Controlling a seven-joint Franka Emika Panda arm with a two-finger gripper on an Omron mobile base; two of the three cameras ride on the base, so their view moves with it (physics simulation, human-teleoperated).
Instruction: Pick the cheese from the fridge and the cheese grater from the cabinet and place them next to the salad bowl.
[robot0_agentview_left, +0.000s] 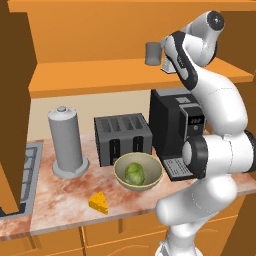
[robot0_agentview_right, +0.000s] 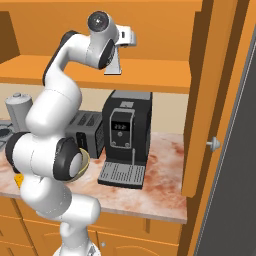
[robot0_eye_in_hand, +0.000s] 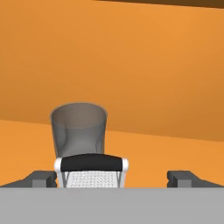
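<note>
The silver cheese grater (robot0_eye_in_hand: 91, 177) with its dark top handle stands on the orange cabinet shelf (robot0_agentview_left: 100, 75), just in front of a dark grey cup (robot0_eye_in_hand: 78, 127). My gripper (robot0_eye_in_hand: 113, 179) is open at shelf height, its fingertips (robot0_eye_in_hand: 41, 178) apart on either side of the grater, which sits left of the midline. From the right base view the grater (robot0_agentview_right: 114, 62) stands under my raised hand. The cheese (robot0_agentview_left: 99, 202), a small yellow wedge, lies on the counter in front of the salad bowl (robot0_agentview_left: 137, 171), which holds a green lettuce head.
A toaster (robot0_agentview_left: 122, 137), a black coffee machine (robot0_agentview_left: 172, 127) and a tall grey canister (robot0_agentview_left: 65, 142) stand along the marble counter (robot0_agentview_left: 60, 195). The dark grey fridge (robot0_agentview_right: 240, 150) is at the far right, beyond an orange panel with a knob (robot0_agentview_right: 214, 144).
</note>
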